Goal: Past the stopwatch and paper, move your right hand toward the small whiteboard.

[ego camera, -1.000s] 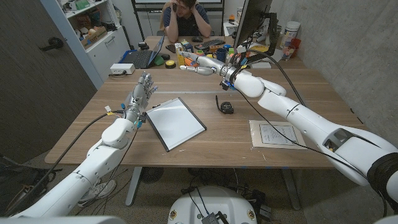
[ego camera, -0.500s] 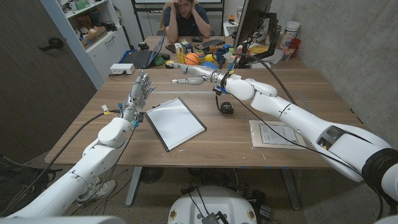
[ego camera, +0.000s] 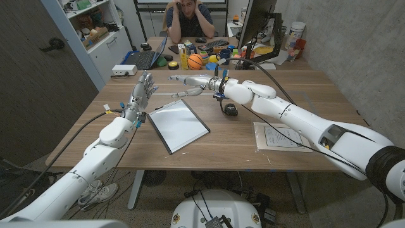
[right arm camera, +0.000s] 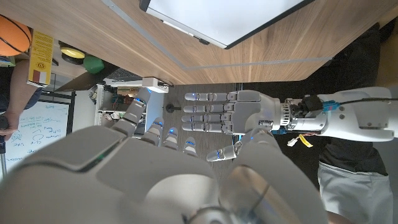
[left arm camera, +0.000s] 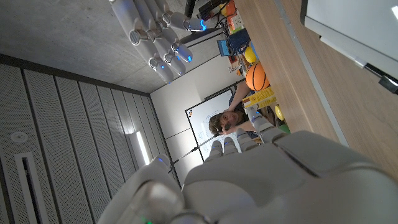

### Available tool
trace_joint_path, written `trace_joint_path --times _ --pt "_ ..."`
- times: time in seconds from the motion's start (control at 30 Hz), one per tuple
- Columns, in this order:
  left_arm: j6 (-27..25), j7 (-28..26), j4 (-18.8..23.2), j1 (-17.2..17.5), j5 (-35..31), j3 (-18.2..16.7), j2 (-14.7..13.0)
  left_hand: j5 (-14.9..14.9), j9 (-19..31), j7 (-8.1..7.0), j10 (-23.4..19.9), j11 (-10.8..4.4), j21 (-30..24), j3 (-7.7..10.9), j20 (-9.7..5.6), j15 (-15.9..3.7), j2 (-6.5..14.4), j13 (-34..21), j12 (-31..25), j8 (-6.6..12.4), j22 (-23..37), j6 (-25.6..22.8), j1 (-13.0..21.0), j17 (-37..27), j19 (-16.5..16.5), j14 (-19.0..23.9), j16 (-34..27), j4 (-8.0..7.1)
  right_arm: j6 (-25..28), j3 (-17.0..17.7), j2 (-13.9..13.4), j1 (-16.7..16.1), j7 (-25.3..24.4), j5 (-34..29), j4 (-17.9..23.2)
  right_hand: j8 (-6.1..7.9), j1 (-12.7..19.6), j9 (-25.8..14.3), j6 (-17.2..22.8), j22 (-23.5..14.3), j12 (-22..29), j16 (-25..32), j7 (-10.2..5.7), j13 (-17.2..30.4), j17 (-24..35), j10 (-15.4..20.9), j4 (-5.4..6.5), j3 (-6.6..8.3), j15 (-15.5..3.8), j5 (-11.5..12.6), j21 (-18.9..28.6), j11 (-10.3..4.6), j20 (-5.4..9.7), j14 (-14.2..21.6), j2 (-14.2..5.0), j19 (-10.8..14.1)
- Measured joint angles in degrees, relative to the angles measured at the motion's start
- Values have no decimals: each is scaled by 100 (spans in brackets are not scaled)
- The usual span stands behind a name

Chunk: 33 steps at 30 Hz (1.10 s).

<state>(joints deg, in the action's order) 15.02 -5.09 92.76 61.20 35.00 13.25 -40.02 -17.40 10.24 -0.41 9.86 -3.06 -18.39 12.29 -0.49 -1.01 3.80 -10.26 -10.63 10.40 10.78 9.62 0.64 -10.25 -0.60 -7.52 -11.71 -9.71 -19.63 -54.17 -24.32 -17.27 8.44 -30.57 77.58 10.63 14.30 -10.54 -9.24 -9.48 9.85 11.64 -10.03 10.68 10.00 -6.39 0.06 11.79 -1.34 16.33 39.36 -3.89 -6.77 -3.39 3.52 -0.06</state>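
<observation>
The small whiteboard (ego camera: 179, 125) lies tilted on the wooden table, a marker clipped at its far edge. The black stopwatch (ego camera: 230, 109) sits to its right, and the printed paper (ego camera: 281, 136) lies further right near the front. My right hand (ego camera: 190, 83) hovers open above the table just beyond the whiteboard's far corner, fingers stretched toward my left hand. My left hand (ego camera: 143, 91) stands upright and open at the board's far left corner, holding nothing. The right wrist view shows my right hand (right arm camera: 155, 168), the left hand (right arm camera: 230, 115) facing it and the whiteboard (right arm camera: 224, 15).
A person (ego camera: 188, 18) sits behind the table's far end. There a laptop (ego camera: 142, 59), an orange ball (ego camera: 195, 61), bottles and small toys crowd the table, with a monitor (ego camera: 255, 25) at the back right. A concrete wall runs along the right side.
My right arm has moved a little left and down to hover by the whiteboard's far corner. The left hand has barely shifted.
</observation>
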Motion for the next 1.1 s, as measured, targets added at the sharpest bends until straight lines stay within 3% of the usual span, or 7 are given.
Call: trace_joint_path --times 0.23,0.7,0.93,1.1 --pt "-31 -18 24 -16 -18 13 -9 0 0 0 0 0 0 -15 0 0 0 0 0 0 0 0 0 0 0 0 0 -15 -66 -130 19 42 51 -167 -88 47 62 0 155 0 1 0 -155 0 0 -49 -7 -7 -32 23 -103 -95 -20 -31 -62 21" --pt "-94 -79 136 6 -49 19 -43 -20 0 0 0 0 39 -38 0 0 0 0 0 0 0 0 0 0 0 0 0 7 -182 -357 58 107 137 -420 -174 46 217 16 260 6 35 1 -174 0 0 5 -68 -29 -32 66 -226 -208 -20 -31 -105 21" --pt "-101 -106 190 44 -62 5 -61 -20 0 0 0 0 61 -62 0 0 0 0 0 0 0 0 0 0 1 0 0 -17 -211 -417 58 90 146 -548 -105 46 441 16 291 16 80 28 -143 0 0 86 -199 -23 -72 111 -277 -330 -71 55 -120 178" --pt "-105 -125 243 95 -65 -21 -74 -20 0 0 0 0 61 -62 0 0 0 0 0 0 0 0 0 0 0 0 0 -17 -285 -465 60 58 142 -619 -92 90 627 15 373 16 80 28 -225 -6 -11 138 -288 -13 -72 156 -339 -381 -100 116 -173 289"
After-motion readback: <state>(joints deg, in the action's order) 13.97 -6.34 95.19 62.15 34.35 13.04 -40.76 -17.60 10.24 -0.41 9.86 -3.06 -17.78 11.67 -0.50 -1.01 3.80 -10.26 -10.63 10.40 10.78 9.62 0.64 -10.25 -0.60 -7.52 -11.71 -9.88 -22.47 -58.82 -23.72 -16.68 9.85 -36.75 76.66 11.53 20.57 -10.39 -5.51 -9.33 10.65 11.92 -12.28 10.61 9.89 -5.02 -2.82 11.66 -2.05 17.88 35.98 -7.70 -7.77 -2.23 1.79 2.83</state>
